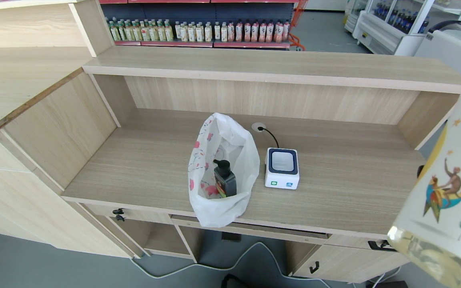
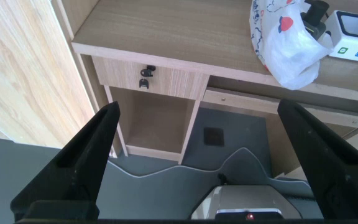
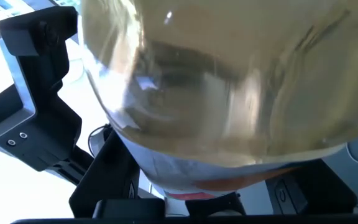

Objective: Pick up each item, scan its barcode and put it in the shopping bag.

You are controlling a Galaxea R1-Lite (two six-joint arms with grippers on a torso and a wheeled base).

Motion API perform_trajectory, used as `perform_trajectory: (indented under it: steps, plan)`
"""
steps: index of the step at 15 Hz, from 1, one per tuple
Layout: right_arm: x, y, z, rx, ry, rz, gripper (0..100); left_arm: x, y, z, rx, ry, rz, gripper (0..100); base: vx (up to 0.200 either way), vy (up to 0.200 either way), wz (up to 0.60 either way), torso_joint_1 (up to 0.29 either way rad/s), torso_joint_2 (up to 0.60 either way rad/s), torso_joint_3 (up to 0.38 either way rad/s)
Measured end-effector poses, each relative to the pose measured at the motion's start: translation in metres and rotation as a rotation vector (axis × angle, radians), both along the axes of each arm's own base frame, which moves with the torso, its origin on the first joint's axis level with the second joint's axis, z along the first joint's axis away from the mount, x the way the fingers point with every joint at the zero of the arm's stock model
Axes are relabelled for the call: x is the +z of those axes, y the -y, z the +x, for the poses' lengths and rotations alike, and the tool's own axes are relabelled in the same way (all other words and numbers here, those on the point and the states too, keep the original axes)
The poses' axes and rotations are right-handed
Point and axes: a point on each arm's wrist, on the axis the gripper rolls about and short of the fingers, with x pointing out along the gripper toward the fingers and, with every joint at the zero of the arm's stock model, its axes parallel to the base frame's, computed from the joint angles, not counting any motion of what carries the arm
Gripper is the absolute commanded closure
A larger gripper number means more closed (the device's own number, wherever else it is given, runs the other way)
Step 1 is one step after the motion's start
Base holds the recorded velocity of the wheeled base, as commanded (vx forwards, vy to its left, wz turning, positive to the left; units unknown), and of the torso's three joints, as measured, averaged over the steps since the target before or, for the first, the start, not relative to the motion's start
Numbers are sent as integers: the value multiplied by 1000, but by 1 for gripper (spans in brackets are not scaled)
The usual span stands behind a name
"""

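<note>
A clear drink bottle [image 1: 450, 180] with a pale illustrated label hangs close at the right edge of the head view, to the right of the counter. Its rounded base [image 3: 229, 81] looms in the right wrist view, where my right gripper [image 3: 191, 130] is shut on it; a black finger [image 3: 39, 93] shows on each side of it. A white flower-print shopping bag [image 1: 234, 140] stands open at the counter's front middle, with a black pump bottle [image 1: 225, 180] upright inside. The white barcode scanner [image 1: 281, 168] sits just right of the bag. My left gripper [image 2: 204, 155] hangs open, low and left of the counter.
The wooden counter [image 1: 342, 192] has a raised back ledge [image 1: 270, 66] and side walls. A black cable [image 1: 271, 136] runs from the scanner to a hole. A keyed drawer [image 2: 145, 76] and an open cubby lie below, with cables on the floor.
</note>
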Motion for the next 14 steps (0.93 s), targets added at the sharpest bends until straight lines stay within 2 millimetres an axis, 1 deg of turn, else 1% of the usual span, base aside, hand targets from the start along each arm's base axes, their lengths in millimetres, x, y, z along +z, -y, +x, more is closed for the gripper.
perform_trajectory:
  steps: [5,6,7,9,11,12,14]
  plan:
    - [-3,0,6,-27,35,-12,100,0,0,0,0,0,0,0,0,0,0,0,0,0]
    - [-4,2,9,-68,66,-20,100,0,0,0,0,0,0,0,0,0,0,0,0,0]
    - [-6,7,16,-155,157,-42,100,0,0,0,0,0,0,0,0,0,0,0,0,0]
    - [-17,27,40,-411,456,-185,100,0,0,0,0,0,0,0,0,0,0,0,0,0]
    - [-34,57,64,-622,737,-425,100,0,0,0,0,0,0,0,0,0,0,0,0,0]
    - [-44,73,72,-698,829,-548,100,0,0,0,0,0,0,0,0,0,0,0,0,0]
    - [-60,99,82,-786,899,-714,100,0,0,0,0,0,0,0,0,0,0,0,0,0]
